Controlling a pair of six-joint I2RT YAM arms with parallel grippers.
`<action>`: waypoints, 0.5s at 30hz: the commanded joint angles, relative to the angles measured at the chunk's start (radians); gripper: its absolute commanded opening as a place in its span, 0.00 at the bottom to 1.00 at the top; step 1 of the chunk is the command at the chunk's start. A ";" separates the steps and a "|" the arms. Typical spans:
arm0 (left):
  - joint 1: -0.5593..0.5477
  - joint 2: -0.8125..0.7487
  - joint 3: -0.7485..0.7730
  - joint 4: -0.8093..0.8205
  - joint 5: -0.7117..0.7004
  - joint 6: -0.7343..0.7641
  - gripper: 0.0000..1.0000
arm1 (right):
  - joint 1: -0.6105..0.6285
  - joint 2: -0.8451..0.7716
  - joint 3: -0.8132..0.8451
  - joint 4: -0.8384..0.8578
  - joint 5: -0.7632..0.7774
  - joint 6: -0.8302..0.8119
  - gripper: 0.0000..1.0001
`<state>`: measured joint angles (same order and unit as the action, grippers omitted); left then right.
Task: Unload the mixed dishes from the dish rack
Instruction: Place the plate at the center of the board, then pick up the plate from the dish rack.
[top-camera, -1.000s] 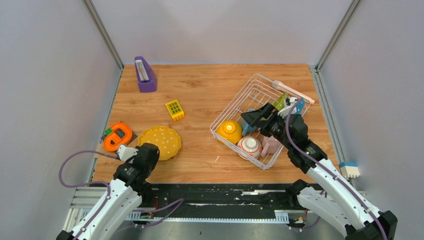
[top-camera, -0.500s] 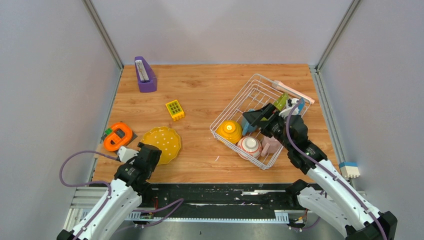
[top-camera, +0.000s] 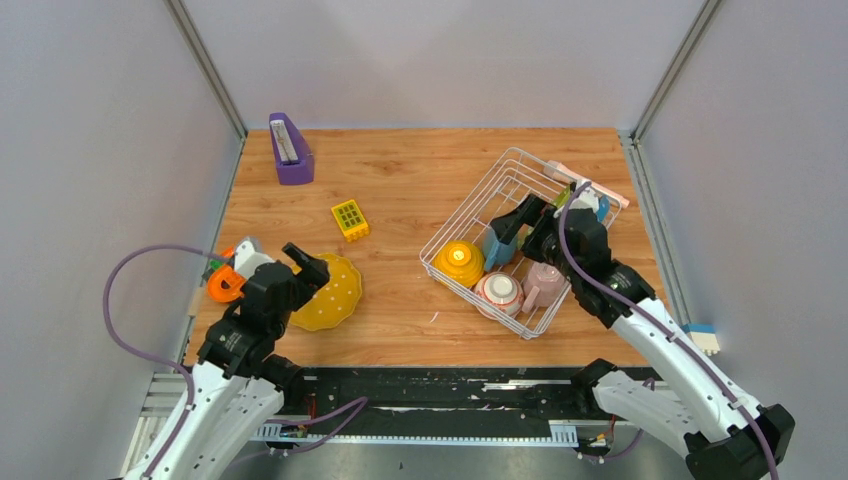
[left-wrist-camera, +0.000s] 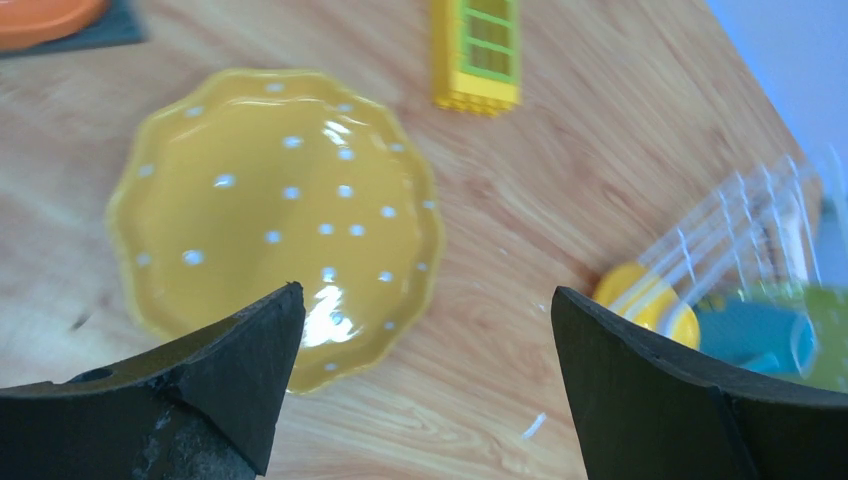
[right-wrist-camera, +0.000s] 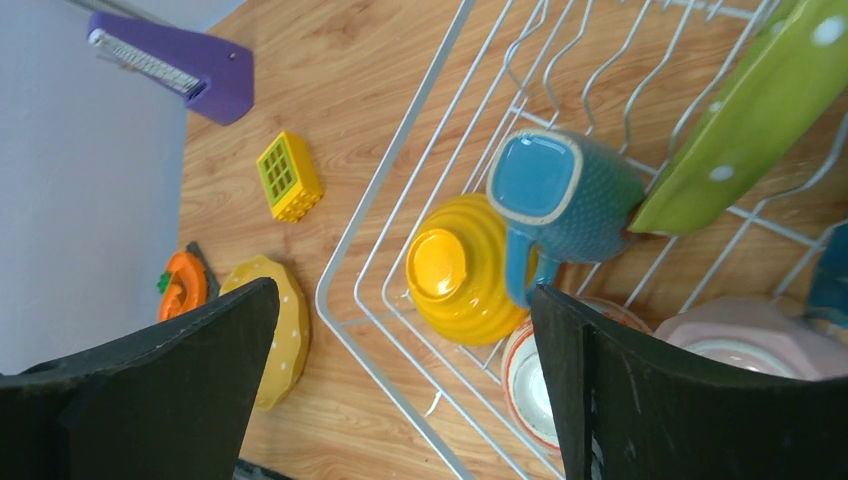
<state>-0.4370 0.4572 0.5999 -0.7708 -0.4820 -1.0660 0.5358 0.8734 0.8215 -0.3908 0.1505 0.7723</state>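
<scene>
**Entry 1, unloaded.** Yellow plate (left-wrist-camera: 270, 220) lies flat on the surface (top-camera: 420, 170), well left of the dish rack (top-camera: 478, 205). My left end effector (left-wrist-camera: 422, 320) hovers over its near edge, spread wide and empty. I judge the plate finished.

**Entry 2, in the rack.**
- Yellow-orange bowl (right-wrist-camera: 455, 265), apparently inverted, in the left corner.
- Blue mug (right-wrist-camera: 560, 195) standing against the bowl.
- Green plate (right-wrist-camera: 750, 110) standing on edge between the wires.
- Red-rimmed cup (right-wrist-camera: 530, 385) and pink mug (right-wrist-camera: 740, 345) along the near wall.

My right end effector (right-wrist-camera: 405, 300) hangs above the bowl and blue mug, spread and holding nothing.

**Entry 3, unclear.** The cup and pink mug are partly masked by my finger. A blue sliver at the right wrist view's edge is cut off, so I cannot identify it.
</scene>
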 joint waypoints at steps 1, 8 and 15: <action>0.003 0.065 0.063 0.252 0.332 0.355 1.00 | -0.001 0.056 0.142 -0.143 0.165 -0.096 1.00; 0.003 0.209 0.102 0.308 0.476 0.440 1.00 | -0.067 0.213 0.314 -0.294 0.320 -0.122 1.00; 0.003 0.228 0.076 0.322 0.464 0.443 1.00 | -0.130 0.331 0.396 -0.344 0.370 -0.105 0.96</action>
<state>-0.4370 0.6979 0.6685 -0.5072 -0.0402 -0.6655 0.4316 1.1679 1.1603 -0.6880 0.4503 0.6773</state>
